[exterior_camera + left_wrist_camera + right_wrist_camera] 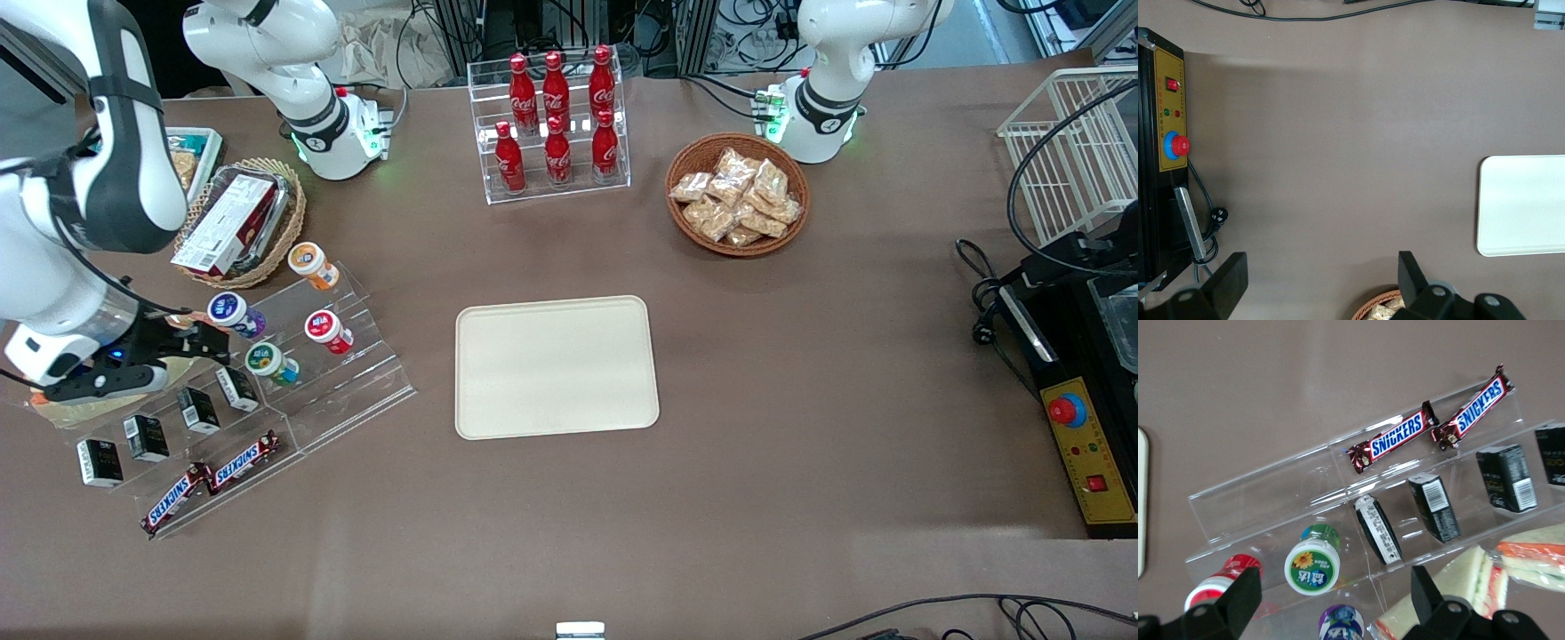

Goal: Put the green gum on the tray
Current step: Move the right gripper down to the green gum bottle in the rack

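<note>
The green gum [270, 363] lies on its side on a step of the clear acrylic display rack [356, 391], its white-rimmed green lid turned up toward the front camera and its teal body resting on the step. The red-lidded bottle [327, 331] sits on the same step, and the purple-lidded bottle [233, 313] and orange-lidded bottle [312, 265] are one step up, farther from the front camera. On the same step as the green gum stand small black boxes [197, 410], and two Snickers bars [212, 481] lie in the lowest trough. The gripper [191, 342] hangs over the rack at the working arm's end of the tabletop [800, 462], just beside the purple-lidded bottle and near the green gum without touching it; in the right wrist view its jaws are spread wide, with the green gum [1314, 561] between the two fingers [1238, 599] and nothing pinched. The tray [556, 366] lies flat in the middle of the tabletop, well apart from the rack and bare. A wrapped sandwich [1511, 570] sits beside the black boxes.
</note>
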You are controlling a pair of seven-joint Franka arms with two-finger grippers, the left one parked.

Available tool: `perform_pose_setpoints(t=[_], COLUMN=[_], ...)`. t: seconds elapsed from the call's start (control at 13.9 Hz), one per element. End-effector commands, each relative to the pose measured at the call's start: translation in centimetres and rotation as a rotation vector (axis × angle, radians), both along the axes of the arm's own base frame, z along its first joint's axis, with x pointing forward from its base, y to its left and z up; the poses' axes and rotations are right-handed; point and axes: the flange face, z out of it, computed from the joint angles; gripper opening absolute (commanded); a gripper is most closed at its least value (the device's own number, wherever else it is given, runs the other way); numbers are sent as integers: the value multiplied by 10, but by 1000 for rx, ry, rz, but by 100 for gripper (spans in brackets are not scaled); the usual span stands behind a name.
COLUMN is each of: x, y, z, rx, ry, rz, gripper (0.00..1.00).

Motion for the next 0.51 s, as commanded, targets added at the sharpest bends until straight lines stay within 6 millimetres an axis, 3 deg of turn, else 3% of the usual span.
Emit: perform_pose_setpoints(t=[0.0, 0.43], x=[-14, -24], y=[2, 5], z=[-31, -81], rx=[2, -1], ry=[-11, -17], rz=[16, 8], gripper=[100, 100])
